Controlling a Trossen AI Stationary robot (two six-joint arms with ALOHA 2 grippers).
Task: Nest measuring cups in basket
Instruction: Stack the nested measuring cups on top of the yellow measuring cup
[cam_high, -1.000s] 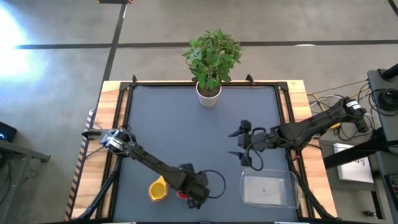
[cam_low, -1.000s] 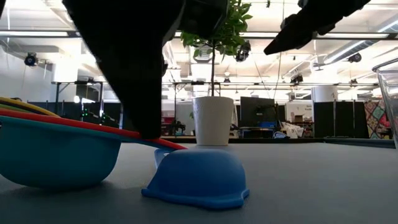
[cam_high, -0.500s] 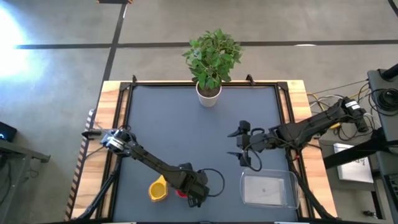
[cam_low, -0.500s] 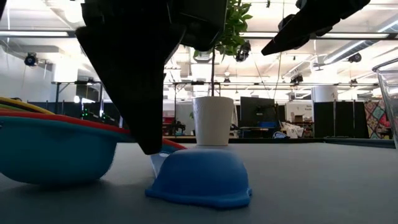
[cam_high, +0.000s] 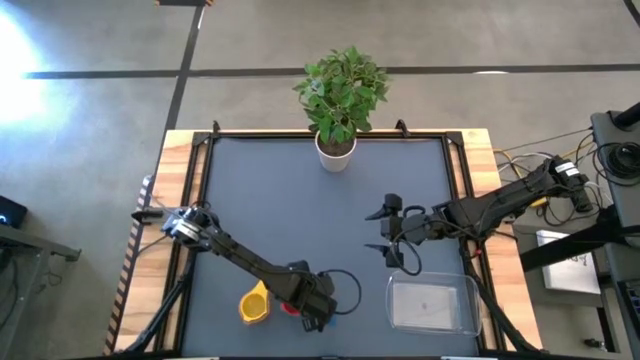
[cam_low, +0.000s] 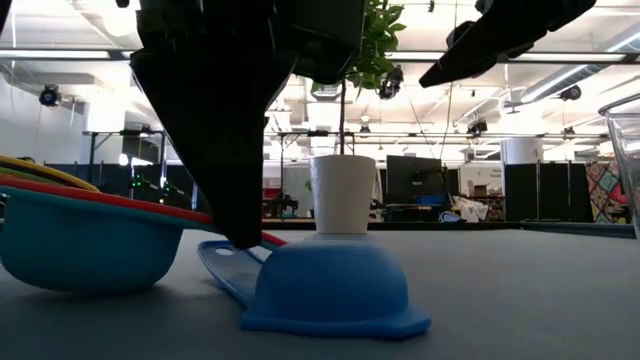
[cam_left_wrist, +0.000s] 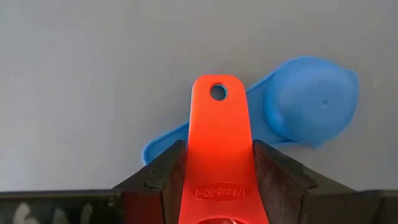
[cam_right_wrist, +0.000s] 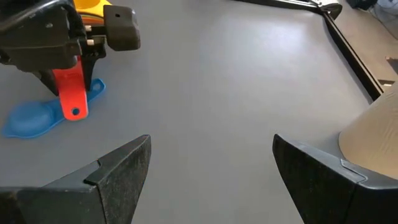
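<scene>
Basket (cam_high: 432, 306) bare, nesting barely begun. Left gripper (cam_left_wrist: 219, 163) clamped on red cup handle (cam_left_wrist: 219, 143) over inverted blue cup (cam_left_wrist: 310, 102). Right gripper (cam_right_wrist: 211, 171) wide open, idle near basket.

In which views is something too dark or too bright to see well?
Low view: the left arm is a black silhouette against bright ceiling lights. High view: glare whitens the floor at the upper left edge. Left wrist view: even light, with the print on the red cup handle readable.
</scene>
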